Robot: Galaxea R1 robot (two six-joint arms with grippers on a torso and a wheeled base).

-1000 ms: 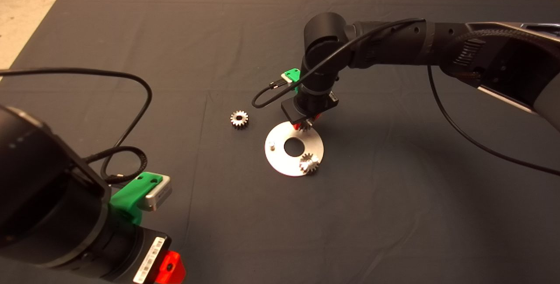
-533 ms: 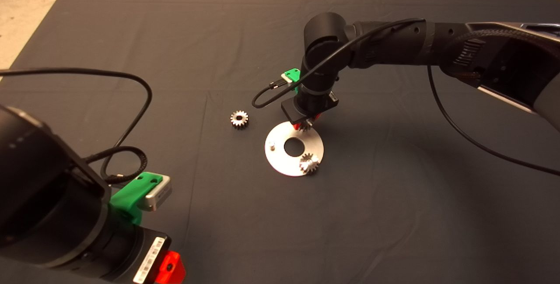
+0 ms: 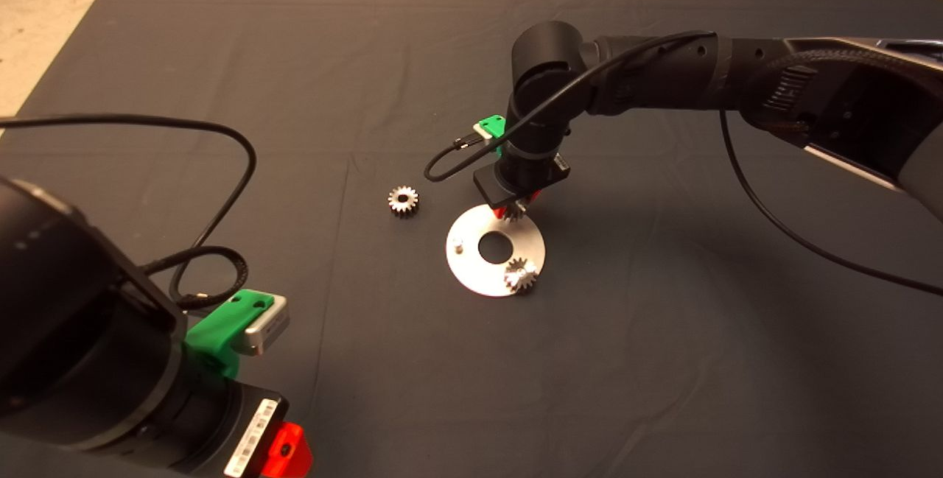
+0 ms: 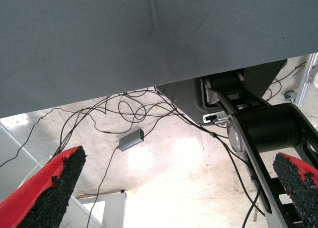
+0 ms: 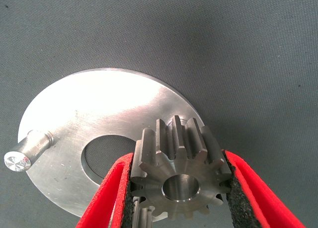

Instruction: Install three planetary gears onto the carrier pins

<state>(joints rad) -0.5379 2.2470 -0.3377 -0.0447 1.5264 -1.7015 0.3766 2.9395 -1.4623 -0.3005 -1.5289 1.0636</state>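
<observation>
The dark mat (image 3: 221, 58) fills the table, and everything that matters sits around the round carrier disc (image 3: 471, 272) near its middle. The right arm (image 3: 663, 80) reaches in over the disc's far edge. The left gripper (image 3: 284, 452) waits well away from the disc at the near-left corner, its fingers (image 4: 54, 188) spread wide with nothing between them, the floor and cables showing beyond.

The right gripper (image 5: 181, 188) is pinching a planetary gear (image 5: 179, 168) by its toothed flanks, the black pads pressed against both sides, bore facing up. It hangs just over the disc's far rim, beside the central hole (image 3: 494, 246). The pin beneath it is hidden by the gear, so I cannot tell whether the bore has started down onto it.

A second gear (image 3: 520, 275) stands at the disc's near-right rim, apparently seated on its pin. The third gear (image 3: 403, 200) lies flat on the mat, apart from the disc on its left. One carrier pin (image 5: 27, 151) on the disc's left side stands bare.

So, as I judge it: one gear on, one being placed, one to fetch.
</observation>
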